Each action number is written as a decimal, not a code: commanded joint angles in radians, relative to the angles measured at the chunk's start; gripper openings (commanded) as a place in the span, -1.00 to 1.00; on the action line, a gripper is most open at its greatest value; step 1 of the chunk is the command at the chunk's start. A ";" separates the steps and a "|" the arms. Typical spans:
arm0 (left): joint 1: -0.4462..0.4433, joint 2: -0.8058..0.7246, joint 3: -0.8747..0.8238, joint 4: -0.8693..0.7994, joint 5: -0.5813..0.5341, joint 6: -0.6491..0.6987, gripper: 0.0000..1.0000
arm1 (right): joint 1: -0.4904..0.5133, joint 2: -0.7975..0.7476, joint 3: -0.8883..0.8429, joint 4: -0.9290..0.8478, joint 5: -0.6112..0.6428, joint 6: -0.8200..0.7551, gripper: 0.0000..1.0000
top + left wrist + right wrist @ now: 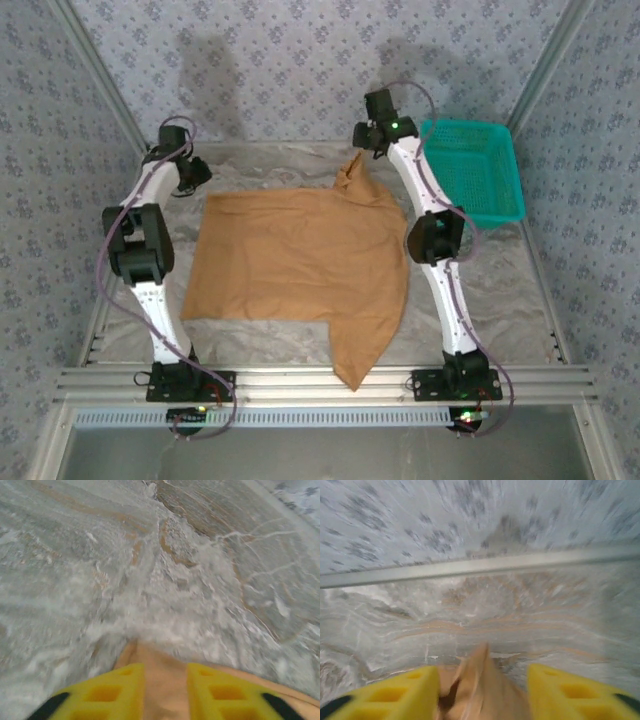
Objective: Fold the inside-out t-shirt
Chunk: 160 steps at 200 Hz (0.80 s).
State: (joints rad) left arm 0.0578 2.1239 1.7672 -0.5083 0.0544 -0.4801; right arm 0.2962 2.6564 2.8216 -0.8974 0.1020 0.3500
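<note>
The inside-out t-shirt [300, 255] is plain orange-tan cloth and lies spread flat over the middle of the marbled table, one part hanging toward the near edge. My left gripper [193, 178] is at the shirt's far left corner. In the left wrist view its yellow fingers [120, 690] stand apart around that corner [157, 660], which rests on the table; the left gripper [165, 672] is open. My right gripper [368, 140] is over the far right corner, which peaks upward [352, 172]. In the right wrist view the cloth peak [480, 680] stands loose inside the wide-open right gripper [484, 672].
A teal mesh basket [470, 124] stands at the far right of the table, just beside the right arm. Patterned walls close in the back and both sides, with a metal rail [470, 567] along the far edge.
</note>
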 commanded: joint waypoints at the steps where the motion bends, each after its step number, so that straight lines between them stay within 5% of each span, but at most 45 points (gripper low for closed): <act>1: -0.013 -0.025 0.070 -0.102 -0.126 0.031 -0.28 | -0.018 -0.038 0.002 -0.136 -0.090 0.106 0.20; 28: -0.023 -0.141 -0.033 -0.127 -0.193 -0.040 -0.22 | 0.009 -0.337 -0.559 0.143 -0.092 0.141 0.24; 59: -0.081 -0.310 -0.315 0.000 -0.020 -0.109 -0.22 | 0.048 -0.506 -0.869 0.242 -0.161 0.172 0.18; 93: -0.133 -0.385 -0.604 0.215 0.181 -0.220 -0.22 | 0.085 -0.588 -1.093 0.305 -0.246 0.191 -0.20; 160: -0.119 -0.262 -0.563 0.120 0.059 -0.148 -0.24 | 0.057 -0.496 -1.076 0.378 -0.256 0.218 -0.35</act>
State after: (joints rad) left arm -0.0784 1.8183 1.1389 -0.3656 0.1585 -0.6544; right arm 0.3664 2.1082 1.6768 -0.5411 -0.1394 0.5465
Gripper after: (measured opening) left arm 0.384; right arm 0.328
